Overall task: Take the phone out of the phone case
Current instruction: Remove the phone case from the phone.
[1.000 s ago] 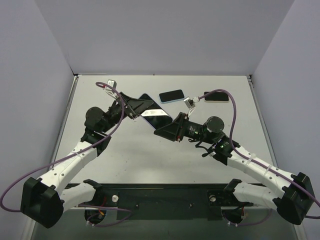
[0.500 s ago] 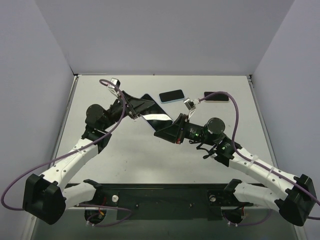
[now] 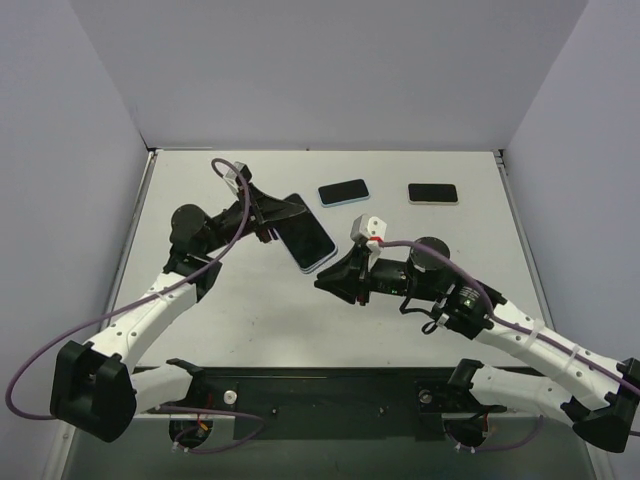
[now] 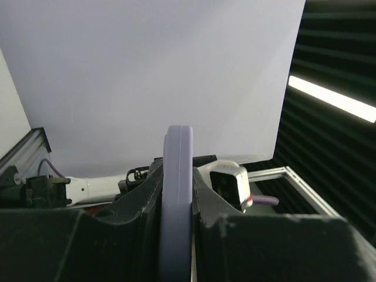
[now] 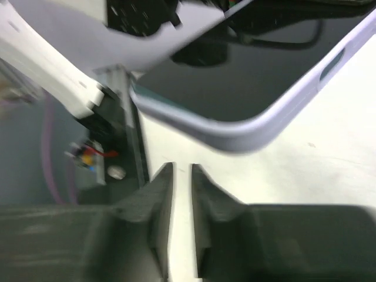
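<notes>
The phone [image 3: 305, 233], with a dark screen, sits in its lavender case [image 5: 247, 134] and is held above the table. My left gripper [image 3: 268, 222] is shut on the case's upper-left end. In the left wrist view the case edge [image 4: 176, 188] is clamped upright between the fingers of the left gripper [image 4: 176, 202]. My right gripper [image 3: 325, 283] is just below the phone's lower end and does not touch it. In the right wrist view its jaws stand a narrow gap apart and empty [image 5: 181, 182], with the phone [image 5: 235, 82] above them.
Two other phones lie at the back of the table: one in a blue case [image 3: 343, 192] and one at the back right [image 3: 433, 193]. Grey walls close in the table on three sides. Purple cables loop over both arms.
My right gripper has let go of the phone's lower end and drawn back toward the near side. My left gripper still holds the phone and has turned it slightly.
</notes>
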You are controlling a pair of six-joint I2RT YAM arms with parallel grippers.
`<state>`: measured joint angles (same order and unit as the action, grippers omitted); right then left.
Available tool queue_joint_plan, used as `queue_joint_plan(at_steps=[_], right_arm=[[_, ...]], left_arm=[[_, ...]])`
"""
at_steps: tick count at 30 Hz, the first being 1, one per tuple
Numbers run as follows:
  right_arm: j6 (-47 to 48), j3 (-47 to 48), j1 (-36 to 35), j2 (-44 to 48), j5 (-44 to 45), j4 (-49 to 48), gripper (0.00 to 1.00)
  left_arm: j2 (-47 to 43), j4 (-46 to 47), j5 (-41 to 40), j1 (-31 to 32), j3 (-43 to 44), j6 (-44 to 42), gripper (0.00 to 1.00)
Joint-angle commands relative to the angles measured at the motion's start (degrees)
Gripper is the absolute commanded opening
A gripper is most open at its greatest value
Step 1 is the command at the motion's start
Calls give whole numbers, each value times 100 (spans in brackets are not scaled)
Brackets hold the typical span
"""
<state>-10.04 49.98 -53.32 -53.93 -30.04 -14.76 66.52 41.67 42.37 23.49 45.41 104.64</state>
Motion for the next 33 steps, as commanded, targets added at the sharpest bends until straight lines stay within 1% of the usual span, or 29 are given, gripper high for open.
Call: queue_joint_plan(at_steps=[1, 3, 5, 7, 8, 9, 10, 11, 12, 13, 14, 15, 16, 17, 18, 20, 22, 24, 25, 27, 28, 32, 33], right_arm=[[2041, 302, -29, -3, 674, 1029, 0], [2016, 294, -56, 23, 1086, 749, 0], [1761, 293, -47, 6, 1184, 528, 0], [1287, 372, -30, -56, 1220, 518, 0], [1007, 390, -12, -73, 1168, 579, 2], [674, 390, 6, -56, 1193, 667, 5], [157, 286, 84, 31, 1228, 668, 20], [-405, 119, 215, 145, 1185, 668, 30], [-689, 57, 278, 181, 1168, 694, 47], [-1110, -22, 426, 277, 1080, 886, 53], [-1314, -49, 515, 321, 949, 975, 59], [-1603, -75, 716, 400, 539, 1071, 67], [-1719, -41, 848, 427, 326, 1220, 68], [-1990, -6, 1050, 506, -94, 1230, 67], [-2097, 12, 1174, 559, -359, 1230, 63], [-2274, 109, 1350, 664, -835, 1239, 60], [-2379, 240, 1456, 630, -1205, 1265, 60], [-2476, 407, 1552, 463, -1634, 1283, 58], [-2528, 495, 1588, 349, -1706, 1274, 58], [-2642, 566, 1588, 200, -1838, 1134, 58], [-2713, 566, 1588, 138, -1995, 916, 58], [-2959, 636, 1588, -204, -2163, 529, 52], [-2977, 654, 1588, -275, -2190, 501, 49]], left_arm=[[-86, -519, 342, -99, 319, 751, 0], [-200, -634, 351, -99, 293, 699, 0], [-297, -712, 273, -116, 258, 550, 0], [-394, -704, -25, -125, 188, 339, 0], [-429, -704, -114, -125, 179, 225, 0], [-438, -695, -219, -134, 188, 15, 0], [-395, -713, -220, -160, 205, -109, 0], [-386, -713, -229, -204, 231, -328, 0], [-351, -643, -229, -230, 240, -443, 0], [-342, -625, -229, -274, 275, -749, 0], [-350, -660, -220, -300, 371, -935, 0], [-342, -738, -177, -327, 416, -1380, 0], [-316, -835, -133, -336, 538, -1663, 0], [-315, -1045, -98, -345, 600, -2084, 0], [-280, -1108, -54, -345, 723, -2314, 0], [-184, -1266, 96, -353, 872, -2825, 0], [-9, -1205, 350, -345, 978, -2862, 0], [150, -759, 657, -345, 996, -2626, 0], [185, -548, 754, -345, 996, -2572, 0], [212, -554, 834, -345, 1014, -2598, 0], [177, -581, 843, -345, 1031, -2667, 0], [133, -782, 1027, -336, 1163, -2878, 0], [81, -853, 1028, -327, 1198, -2923, 0]])
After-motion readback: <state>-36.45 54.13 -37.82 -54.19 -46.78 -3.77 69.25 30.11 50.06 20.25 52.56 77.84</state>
